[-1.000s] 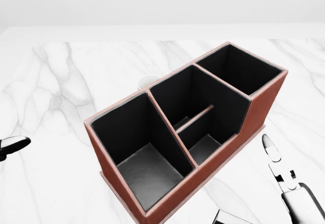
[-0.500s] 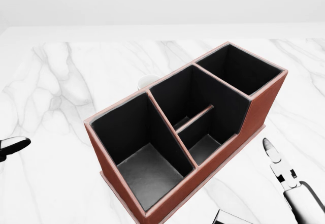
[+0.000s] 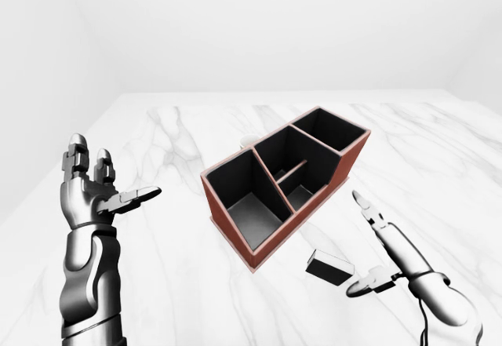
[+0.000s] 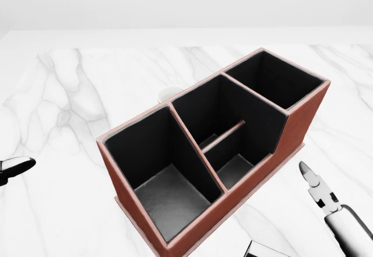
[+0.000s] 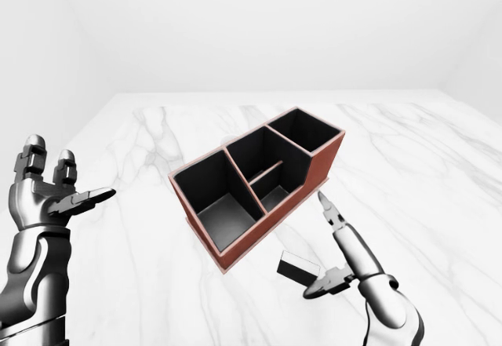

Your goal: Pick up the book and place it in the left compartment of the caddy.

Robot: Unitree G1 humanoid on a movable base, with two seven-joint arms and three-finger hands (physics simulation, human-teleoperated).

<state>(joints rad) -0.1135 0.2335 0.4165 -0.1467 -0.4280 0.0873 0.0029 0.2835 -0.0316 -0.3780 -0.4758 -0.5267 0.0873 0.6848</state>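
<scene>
The caddy [image 3: 354, 154] is a red-brown box with black insides, set at a slant in the middle of the marble table. Its left compartment [image 3: 251, 201] is the largest and holds nothing. The book [image 3: 329, 267], small and dark, lies flat on the table just below the caddy's long side; the head view shows only its corner [image 4: 262, 250] at the bottom edge. My right hand [image 3: 354, 244] is open just right of the book, index finger pointing up along the caddy and thumb tip close to the book's right end. My left hand [image 3: 118, 175] is raised open at far left, away from both.
A small white round object [image 4: 169, 92] peeks out above the caddy's far wall, mostly hidden. The white marble table [image 3: 172, 267] stretches wide on all sides, with plain white walls beyond its top edge.
In the head view my right hand's finger has slid slightly down and to the left. The left fingertip, caddy and book have not moved.
</scene>
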